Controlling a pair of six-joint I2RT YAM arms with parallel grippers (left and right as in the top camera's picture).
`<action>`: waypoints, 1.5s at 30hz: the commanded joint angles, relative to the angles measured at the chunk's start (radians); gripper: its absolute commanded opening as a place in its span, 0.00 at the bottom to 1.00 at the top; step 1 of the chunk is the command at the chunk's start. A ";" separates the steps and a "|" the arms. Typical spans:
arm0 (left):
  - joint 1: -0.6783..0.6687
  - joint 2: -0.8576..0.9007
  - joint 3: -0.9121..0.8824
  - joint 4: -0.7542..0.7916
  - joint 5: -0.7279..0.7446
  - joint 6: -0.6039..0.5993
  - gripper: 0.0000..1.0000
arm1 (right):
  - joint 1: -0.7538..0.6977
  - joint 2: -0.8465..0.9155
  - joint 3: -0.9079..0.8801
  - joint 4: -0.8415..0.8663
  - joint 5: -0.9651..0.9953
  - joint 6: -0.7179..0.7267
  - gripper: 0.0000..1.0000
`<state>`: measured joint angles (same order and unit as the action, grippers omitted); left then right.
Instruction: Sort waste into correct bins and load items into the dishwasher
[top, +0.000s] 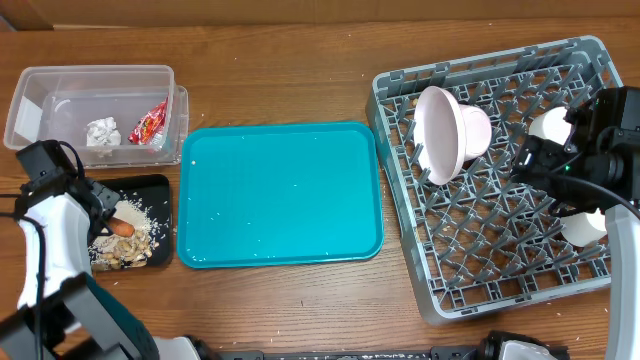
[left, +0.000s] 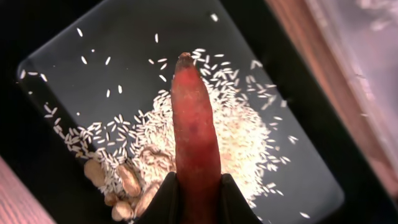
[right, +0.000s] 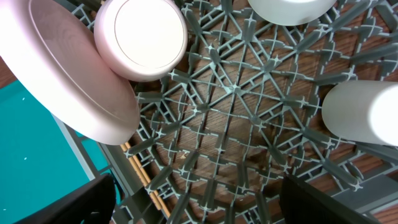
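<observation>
My left gripper (left: 198, 199) is shut on the small orange carrot (left: 194, 124) and holds it over the black tray (top: 155, 186), above the rice and food scraps (left: 230, 137). The clear tub (top: 60, 85) holds the white paper ball (top: 101, 131) and the red wrapper (top: 150, 123). The pink bowl (top: 440, 135) stands on edge in the grey dish rack (top: 480, 270). Two white bowls (top: 550, 125) (top: 585, 228) sit in the rack by my right arm. My right gripper (right: 205, 205) is open and empty above the rack floor. The chopsticks (right: 144, 177) lie low in the rack.
The large teal serving tray (top: 280, 195) lies between the bins and the rack, with a few rice grains on it. Bare wooden table runs along the front edge. The tub and black tray stand close together at the far left.
</observation>
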<state>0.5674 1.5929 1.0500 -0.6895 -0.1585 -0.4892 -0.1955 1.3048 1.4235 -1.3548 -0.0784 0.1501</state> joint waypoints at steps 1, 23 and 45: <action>0.003 0.069 0.018 0.007 -0.049 0.018 0.08 | -0.002 0.001 -0.004 0.002 -0.006 0.003 0.87; -0.146 -0.060 0.211 -0.090 0.363 0.262 0.71 | 0.001 0.012 -0.004 0.073 -0.238 -0.072 1.00; -0.523 -0.257 0.163 -0.645 0.357 0.442 1.00 | 0.097 0.049 -0.042 0.013 -0.113 -0.121 1.00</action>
<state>0.0471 1.4868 1.2469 -1.3876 0.2016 -0.0517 -0.0929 1.4528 1.4128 -1.3697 -0.2310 0.0479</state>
